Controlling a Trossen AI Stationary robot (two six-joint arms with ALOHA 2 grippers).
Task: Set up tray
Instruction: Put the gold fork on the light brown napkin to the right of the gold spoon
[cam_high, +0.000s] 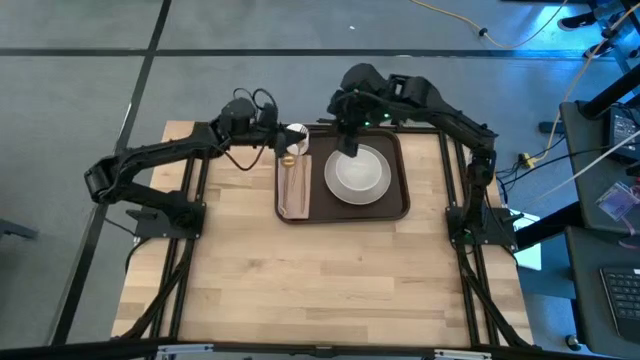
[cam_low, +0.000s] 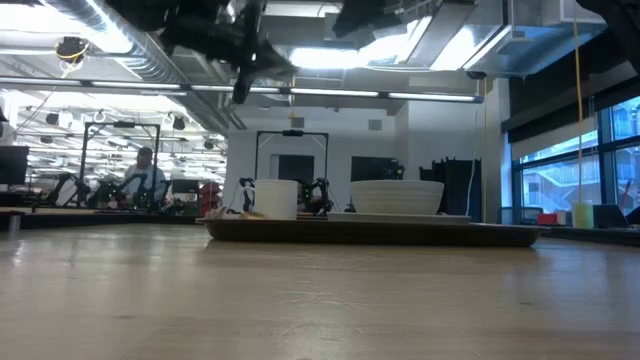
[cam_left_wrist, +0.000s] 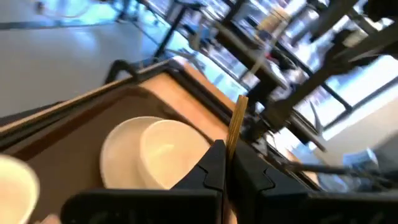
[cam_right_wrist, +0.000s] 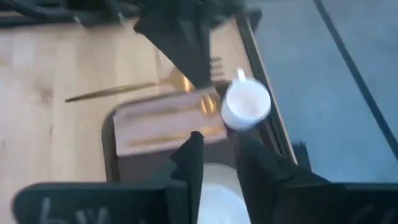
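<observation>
**Risk note: utensil held above the tray**

Fingers of the left gripper (cam_left_wrist: 227, 163) are pressed together on a thin gold utensil (cam_left_wrist: 235, 127); the left wrist view shows the handle standing up between them. I read this gripper in the high view at the far left corner of the tray (cam_high: 400, 205), beside the white cup (cam_high: 296, 134).

The tray, dark brown with a raised rim, lies on the wooden table (cam_high: 320, 280) toward its far edge. On it are a white bowl on a plate (cam_high: 357, 174), the cup, and a tan napkin (cam_high: 294, 185) along the tray's left side with gold cutlery on it.

The right gripper (cam_right_wrist: 216, 155) hangs over the bowl with its fingers slightly apart and nothing between them.

Hazards as I judge them:

1. The grip is on a narrow handle. It may pivot or slip, dropping the utensil onto the tray rim or the table.
2. The cup is close to the left gripper. A sideways move could knock it over.
3. Both arms crowd the tray's far edge. They could touch each other.
</observation>
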